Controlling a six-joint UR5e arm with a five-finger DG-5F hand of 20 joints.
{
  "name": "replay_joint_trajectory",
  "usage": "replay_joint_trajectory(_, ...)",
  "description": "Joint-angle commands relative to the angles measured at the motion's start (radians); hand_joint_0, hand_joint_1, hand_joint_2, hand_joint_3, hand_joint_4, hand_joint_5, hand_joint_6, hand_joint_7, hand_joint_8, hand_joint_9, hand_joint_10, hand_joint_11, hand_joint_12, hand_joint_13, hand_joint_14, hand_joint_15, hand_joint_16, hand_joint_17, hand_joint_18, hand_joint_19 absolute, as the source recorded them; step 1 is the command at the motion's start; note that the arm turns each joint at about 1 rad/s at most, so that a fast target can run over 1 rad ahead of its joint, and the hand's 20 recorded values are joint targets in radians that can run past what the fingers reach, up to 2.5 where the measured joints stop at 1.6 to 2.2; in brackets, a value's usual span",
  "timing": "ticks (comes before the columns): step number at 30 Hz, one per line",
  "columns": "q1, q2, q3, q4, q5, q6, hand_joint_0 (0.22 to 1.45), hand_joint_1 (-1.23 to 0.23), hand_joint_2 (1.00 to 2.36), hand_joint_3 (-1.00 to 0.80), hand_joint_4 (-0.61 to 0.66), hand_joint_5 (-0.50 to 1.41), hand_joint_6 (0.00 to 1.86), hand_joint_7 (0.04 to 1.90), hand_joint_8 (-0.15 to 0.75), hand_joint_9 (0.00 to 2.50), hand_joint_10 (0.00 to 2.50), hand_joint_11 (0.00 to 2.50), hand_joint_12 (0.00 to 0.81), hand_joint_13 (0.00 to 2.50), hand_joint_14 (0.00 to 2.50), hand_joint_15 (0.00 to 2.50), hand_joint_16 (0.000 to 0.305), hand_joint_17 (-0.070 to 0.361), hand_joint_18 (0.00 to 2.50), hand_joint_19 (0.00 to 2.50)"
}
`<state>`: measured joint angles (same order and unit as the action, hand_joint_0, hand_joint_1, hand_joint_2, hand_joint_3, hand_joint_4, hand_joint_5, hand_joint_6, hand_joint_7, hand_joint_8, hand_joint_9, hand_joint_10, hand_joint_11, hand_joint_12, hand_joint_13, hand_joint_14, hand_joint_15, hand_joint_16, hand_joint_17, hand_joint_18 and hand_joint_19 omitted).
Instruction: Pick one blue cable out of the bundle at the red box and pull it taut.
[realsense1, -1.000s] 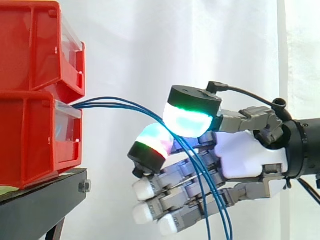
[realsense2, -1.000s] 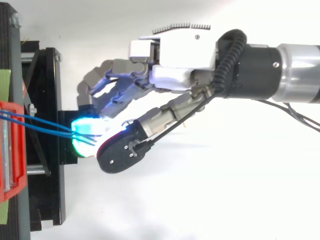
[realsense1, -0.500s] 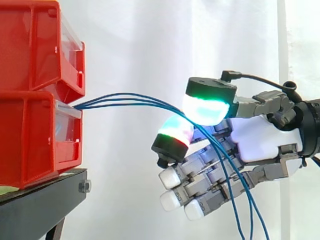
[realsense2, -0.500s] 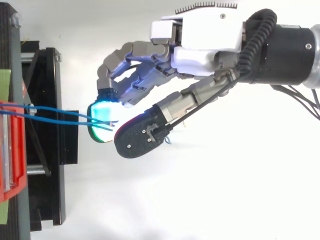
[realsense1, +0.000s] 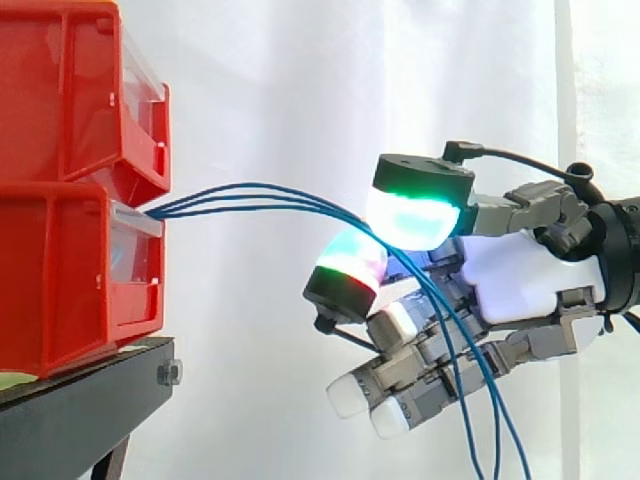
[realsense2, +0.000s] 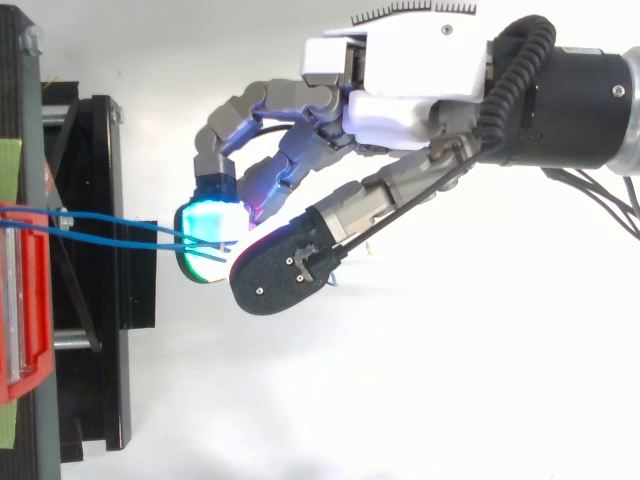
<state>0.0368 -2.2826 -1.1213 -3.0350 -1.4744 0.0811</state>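
Close side and overhead, sharing robot hand (realsense1: 520, 285)

Between bins (realsense1: 70, 260) and hand (realsense1: 520, 290), blue cables (realsense1: 185, 204)

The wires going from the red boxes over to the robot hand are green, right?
Not quite: the wires are blue, not green. The side view shows blue cables coming out at the red bins and arching over to the hand.
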Motion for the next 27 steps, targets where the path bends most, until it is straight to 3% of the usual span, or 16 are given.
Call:
replay_joint_trajectory(1, 0.0, 0.0, 0.0, -0.001, 0.0, 0.0, 0.67, -0.83, 1.01, -0.37, 0.11, -0.17, 0.89, 0.97, 0.345, 0.97, 0.02, 0.97, 0.337, 0.68, 0.01, 0.35, 0.049, 0.111, 0.53, 0.32)
replay_joint_trajectory(14, 0.0, 0.0, 0.0, -0.001, 0.0, 0.005, 0.67, -0.83, 1.01, -0.4, 0.12, -0.17, 0.88, 0.94, 0.34, 1.0, 0.02, 1.02, 0.332, 0.83, 0.02, 0.51, 0.049, 0.111, 0.54, 0.34)
replay_joint_trajectory(27, -0.002, 0.003, 0.005, -0.001, 0.0, 0.006, 0.7, -0.97, 1.0, -0.5, 0.16, -0.18, 0.87, 0.95, 0.326, 0.96, 0.02, 1.03, 0.333, 0.82, 0.02, 0.5, 0.05, 0.112, 0.57, 0.31)
